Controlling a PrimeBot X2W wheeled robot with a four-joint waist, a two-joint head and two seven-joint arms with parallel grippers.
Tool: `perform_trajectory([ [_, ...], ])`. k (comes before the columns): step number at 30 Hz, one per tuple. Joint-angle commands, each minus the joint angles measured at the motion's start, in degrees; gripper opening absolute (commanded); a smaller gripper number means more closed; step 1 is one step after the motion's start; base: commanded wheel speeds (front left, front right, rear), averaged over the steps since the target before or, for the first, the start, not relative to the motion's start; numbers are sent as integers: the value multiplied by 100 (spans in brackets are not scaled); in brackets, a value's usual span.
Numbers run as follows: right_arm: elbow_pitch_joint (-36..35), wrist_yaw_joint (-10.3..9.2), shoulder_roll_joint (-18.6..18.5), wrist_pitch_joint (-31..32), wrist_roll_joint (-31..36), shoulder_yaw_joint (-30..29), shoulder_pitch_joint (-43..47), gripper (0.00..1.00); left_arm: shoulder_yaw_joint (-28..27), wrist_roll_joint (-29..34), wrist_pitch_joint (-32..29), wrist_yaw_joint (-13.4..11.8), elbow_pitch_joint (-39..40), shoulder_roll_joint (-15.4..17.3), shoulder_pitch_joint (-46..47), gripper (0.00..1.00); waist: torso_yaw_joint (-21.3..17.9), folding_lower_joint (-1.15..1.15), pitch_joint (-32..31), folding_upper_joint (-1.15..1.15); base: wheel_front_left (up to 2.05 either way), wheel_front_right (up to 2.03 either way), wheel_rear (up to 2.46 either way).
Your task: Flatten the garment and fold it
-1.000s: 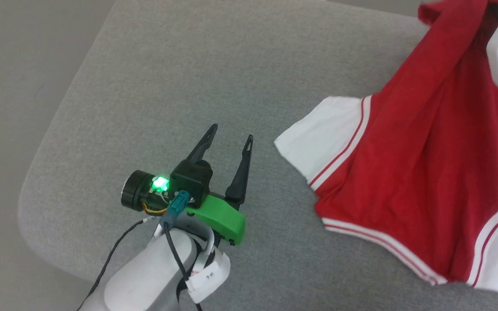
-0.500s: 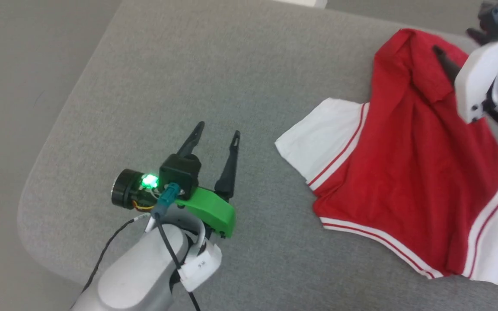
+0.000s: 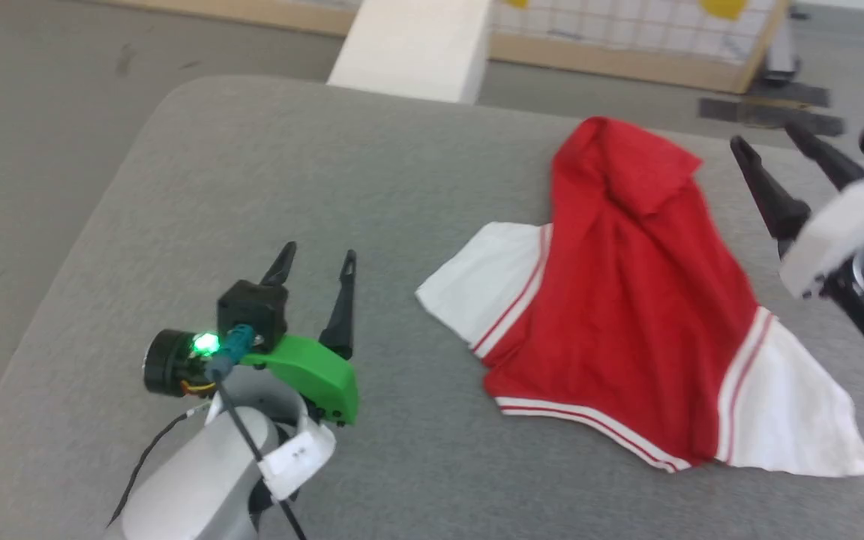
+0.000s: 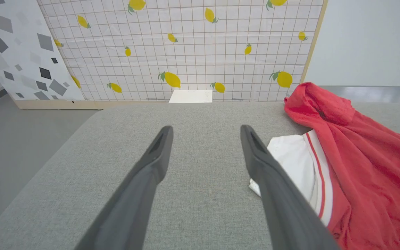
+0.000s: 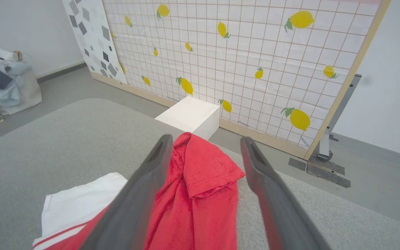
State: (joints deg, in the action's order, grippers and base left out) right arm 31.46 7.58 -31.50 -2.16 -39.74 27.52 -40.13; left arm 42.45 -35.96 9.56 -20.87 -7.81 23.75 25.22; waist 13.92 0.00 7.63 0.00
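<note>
Head view is showing the red jersey-fabric T-shirt with white short sleeves and red-white striped trim point(image 3: 627, 315) lying rumpled on the right half of the grey fabric-covered worktop point(image 3: 177, 187). Its red body is bunching into a long ridge running away from the robot, and the far end is folding over on itself into a small flap. One white sleeve is spreading flat toward the left, while the other is fanning out toward the near right edge of the worktop; a striped hem is curving along the near side between them. The right gripper point(image 3: 764, 136) is hanging just beside the folded far end, on its right, with its two dark fingers standing wide apart, gripping nothing and staying clear of the cloth. In the right wrist view that red flap is sitting between the spread fingers, lower down. The left gripper point(image 3: 319, 251) is hovering over bare worktop to the left of the flat white sleeve, near it but apart, its fingers likewise parted and empty; a green plastic bracket point(image 3: 304, 371) and a small glowing green light point(image 3: 205, 343) are showing on its wrist. Beyond the far edge of the worktop a white box point(image 3: 413, 45) is standing on the grey floor point(image 3: 27, 112), in front of a white grid-patterned panel printed with yellow lemons point(image 4: 186, 48). A bag heaped with clothes point(image 5: 2, 80) is sitting on the floor further off.
</note>
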Motion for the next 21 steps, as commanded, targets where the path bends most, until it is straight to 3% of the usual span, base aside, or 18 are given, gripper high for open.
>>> perform_trajectory([
  [1, -118, -9, 64, -120, 8, -253, 305, 100, -55, -108, -31, -54, 62, 56, -76, 100, -415, 0, -268, 0, 0, 0, 0],
  [10, -1482, -9, 845, -269, 619, -1991, 2140, 100, -153, -291, -180, -127, 278, 313, -362, 100, -801, 0, -335, 0, 0, 0, 0],
  [13, -2129, -9, 1162, -163, 1065, -2461, 2747, 100, -165, -335, -236, -144, 327, 380, -430, 100, -904, 0, -326, 0, 0, 0, 0],
  [14, -2771, -9, 1549, 101, 1626, -2925, 3392, 100, -121, -349, -360, -154, 347, 447, -471, 100, -983, 0, -302, 0, 0, 0, 0],
  [21, -4030, -9, 2346, 832, 2552, -3287, 4386, 100, 109, -416, -1068, -49, 371, 691, -394, 100, -1247, 0, -44, 0, 0, 0, 0],
])
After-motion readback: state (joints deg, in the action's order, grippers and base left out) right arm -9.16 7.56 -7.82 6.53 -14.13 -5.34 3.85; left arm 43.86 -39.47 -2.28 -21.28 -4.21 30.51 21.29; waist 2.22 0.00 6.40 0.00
